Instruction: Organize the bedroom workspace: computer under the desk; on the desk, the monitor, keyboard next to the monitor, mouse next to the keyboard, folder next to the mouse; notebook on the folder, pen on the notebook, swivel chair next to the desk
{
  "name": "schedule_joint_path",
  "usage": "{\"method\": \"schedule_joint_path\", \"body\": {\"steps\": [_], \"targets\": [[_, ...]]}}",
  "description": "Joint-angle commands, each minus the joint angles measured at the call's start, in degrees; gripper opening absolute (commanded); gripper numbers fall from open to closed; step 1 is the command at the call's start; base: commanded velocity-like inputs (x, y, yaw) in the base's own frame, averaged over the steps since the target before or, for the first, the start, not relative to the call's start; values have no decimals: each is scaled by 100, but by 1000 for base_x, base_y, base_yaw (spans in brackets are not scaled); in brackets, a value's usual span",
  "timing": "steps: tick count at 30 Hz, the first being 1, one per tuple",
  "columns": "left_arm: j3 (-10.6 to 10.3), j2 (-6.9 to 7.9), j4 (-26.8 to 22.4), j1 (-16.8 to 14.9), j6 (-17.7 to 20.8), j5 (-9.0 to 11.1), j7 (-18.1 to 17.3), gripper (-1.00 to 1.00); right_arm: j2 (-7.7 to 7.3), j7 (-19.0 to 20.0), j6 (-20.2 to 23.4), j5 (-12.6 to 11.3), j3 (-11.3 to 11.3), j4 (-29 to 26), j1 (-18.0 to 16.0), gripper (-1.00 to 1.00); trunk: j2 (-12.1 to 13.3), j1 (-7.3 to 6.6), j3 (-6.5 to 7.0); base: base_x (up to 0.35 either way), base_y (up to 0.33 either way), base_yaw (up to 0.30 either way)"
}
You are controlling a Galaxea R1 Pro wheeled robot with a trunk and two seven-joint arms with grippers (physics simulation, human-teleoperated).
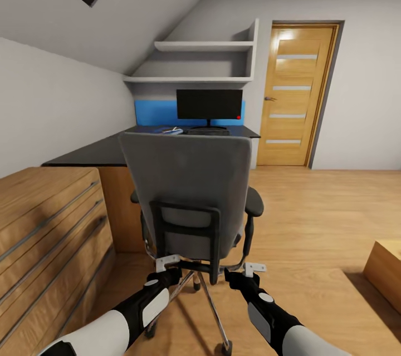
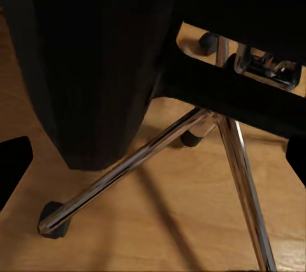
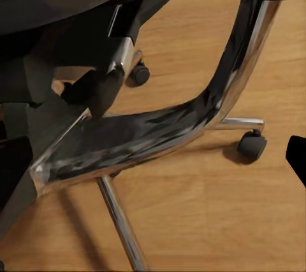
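Both arms reach low behind the chair [image 1: 189, 200], the left gripper [image 1: 167, 263] and right gripper [image 1: 252, 268] at its seat frame, likely to push it toward the desk [image 1: 111, 150]. Whether either is clamped, I cannot tell.

Left arm [image 1: 131, 311], right arm [image 1: 273, 317]: white shells, black joints, grey oval panels; pale grey tool brackets.

Floor [image 1: 312, 206]: light wood planks
Walls [image 1: 50, 105]: pale grey, sloping ceiling at the left
Door [image 1: 298, 94]: closed, wooden, far right corner
Shelves [image 1: 203, 45]: two, white, beside the door
Drawers [image 1: 44, 222]: wooden unit at near left
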Motion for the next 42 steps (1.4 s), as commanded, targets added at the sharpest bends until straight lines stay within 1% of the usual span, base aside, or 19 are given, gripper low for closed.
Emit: {"method": "schedule_joint_path", "body": {"steps": [1, 3, 8, 22, 28, 32, 38, 42], "targets": [[-90, 1, -14, -8, -11, 30, 20, 100, -1, -13, -27, -59, 49, 8, -5, 100, -2, 1, -5, 247, -92, 22], [-155, 1, -14, -8, -11, 30, 20, 100, -1, -13, -31, -58, 57, 14, -5, 100, -2, 1, -5, 208, -116, 46], [-215, 0, -14, -8, -11, 30, 22, 100, -2, -14, -30, -57, 69, 17, -5, 100, -2, 1, -5, 155, -118, 91], [-227, 0, -14, -8, -11, 30, 29, 100, 6, -13, -31, -57, 71, 18, -5, 100, -2, 1, -5, 37, -33, 138], [-227, 0, -14, -8, -11, 30, 29, 100, -1, -13, -29, -57, 71, 18, -5, 100, -2, 1, -5, 1, -1, 44], [-227, 0, -14, -8, -11, 34, 29, 100, -1, -13, -29, -57, 71, 18, -5, 100, -2, 1, -5, -44, 0, 5], [-233, 0, -14, -8, -11, 33, 29, 100, -1, -13, -27, -57, 71, 18, -5, 100, -2, 1, -5, -216, 0, 1], [-235, 0, -14, -8, -11, 36, 28, 100, 0, -13, -28, -61, 71, 18, -5, 100, -2, 1, -5, -88, 0, 0]]}}
